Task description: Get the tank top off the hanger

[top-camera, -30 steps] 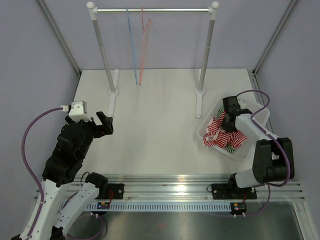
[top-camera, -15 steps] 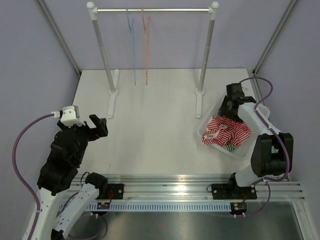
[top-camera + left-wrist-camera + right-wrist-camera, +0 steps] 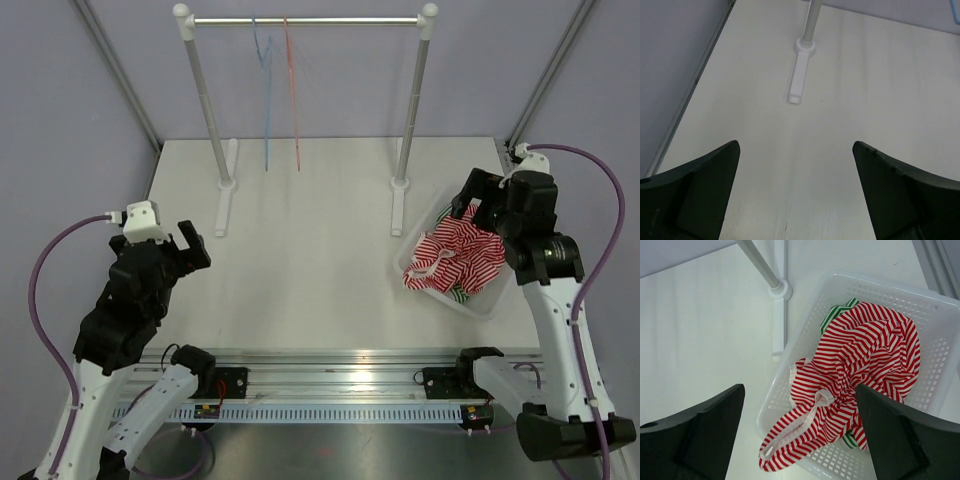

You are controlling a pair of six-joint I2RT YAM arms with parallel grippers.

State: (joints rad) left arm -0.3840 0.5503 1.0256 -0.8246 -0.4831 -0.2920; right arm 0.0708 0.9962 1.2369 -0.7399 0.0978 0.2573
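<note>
Now, tank top [image 3: 455, 258]: red-striped, heaped in basket [image 3: 486, 302], 3 o'clock.
Hangers: blue hanger [image 3: 264, 100], red hanger [image 3: 292, 90], on rail [image 3: 340, 20], 12 o'clock.
Left gripper [image 3: 190, 245]: fingers spread, 8 o'clock.
Right gripper [image 3: 478, 198]: fingers spread, above basket.

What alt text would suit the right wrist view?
A crumpled red-and-white striped tank top lies in a white perforated plastic basket, one strap spilling over its rim. The right gripper, open, frames the shot from above.

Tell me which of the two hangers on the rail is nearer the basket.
The red hanger; it hangs right of the blue hanger, toward the basket.
</note>
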